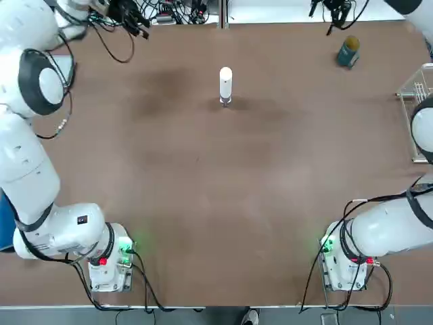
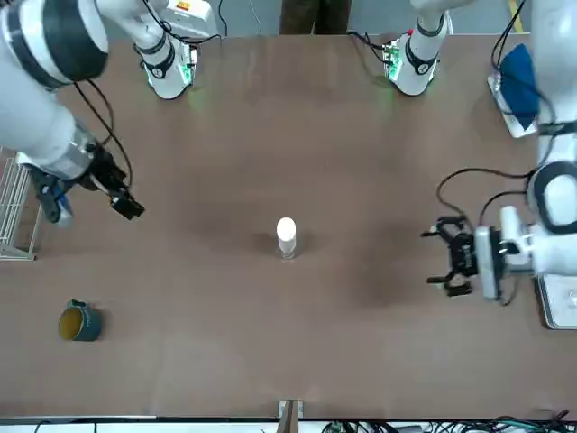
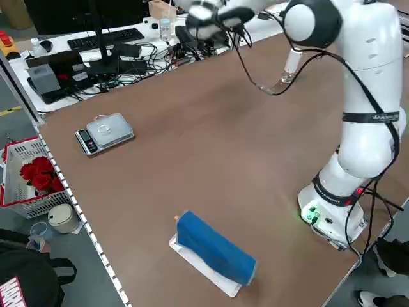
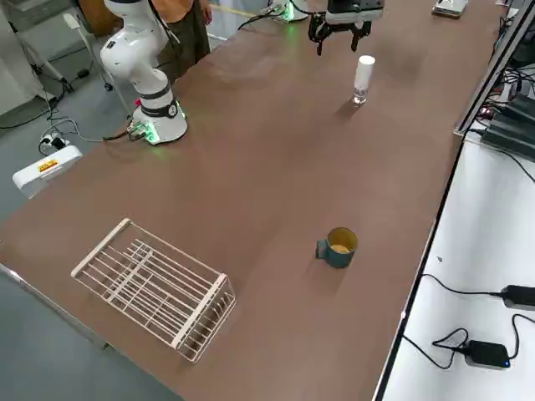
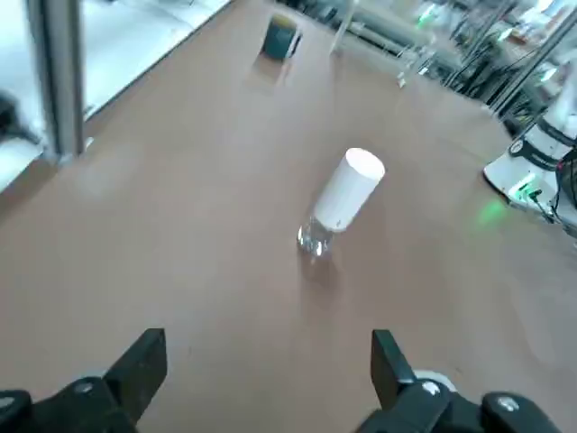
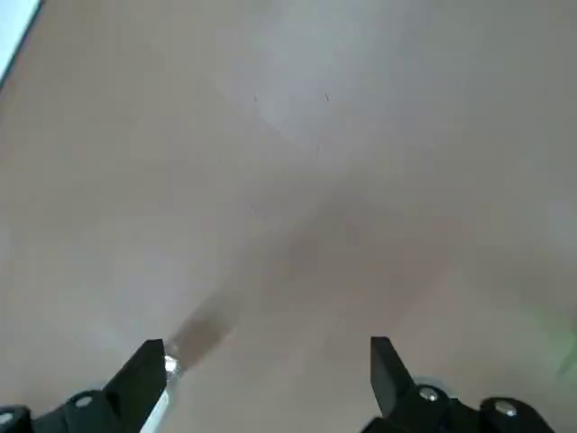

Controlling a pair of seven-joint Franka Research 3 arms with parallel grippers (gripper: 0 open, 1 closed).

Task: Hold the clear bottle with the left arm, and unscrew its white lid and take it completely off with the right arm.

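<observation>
Basically, the clear bottle (image 5: 315, 236) stood upright mid-table, far-edge half, white lid (image 5: 349, 189) still on top. Left gripper (image 2: 448, 257): fingers spread, nothing between, off to the bottle's left, apart from it. Right gripper (image 2: 126, 206): fingers spread too, empty, on the other side, also apart. Teal mug (image 4: 337, 247) sat on the table (image 4: 276, 167), right side, near the white wire rack (image 4: 159, 288).

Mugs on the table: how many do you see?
1. The mug stands on the robot's right side of the table, beyond the white rack as seen from the robot. Others could be hidden behind the arms.
</observation>
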